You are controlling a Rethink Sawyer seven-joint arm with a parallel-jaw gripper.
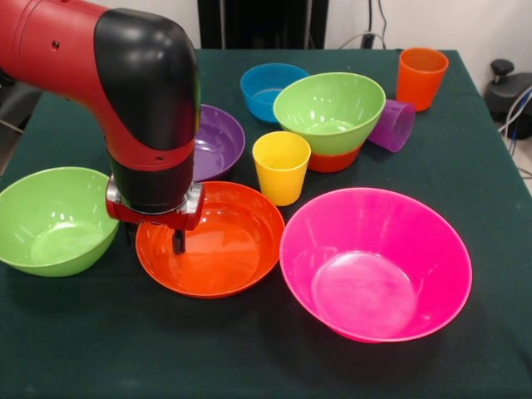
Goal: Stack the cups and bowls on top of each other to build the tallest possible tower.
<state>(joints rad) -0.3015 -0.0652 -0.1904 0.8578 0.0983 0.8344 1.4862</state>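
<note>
Front view: my claw (177, 241) hangs over the near-left rim of the large orange bowl (212, 239), I think to grab that rim. I cannot tell if it is open or closed. The bowl sits flat on the bench (125, 349), mouth up. A green bowl (329, 110) rests in a small orange bowl (332, 160), mouth up. The purple cup (391, 125) lies sideways, mouth pointing right. The pink bowl (376, 263) waits nearby.

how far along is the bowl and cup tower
Barely started. Done: one green bowl sits on the small orange bowl. In hand: the pincer hangs at the large orange bowl's left rim, holding nothing visible. Left: pink bowl, yellow cup and the rest stand loose.
</note>
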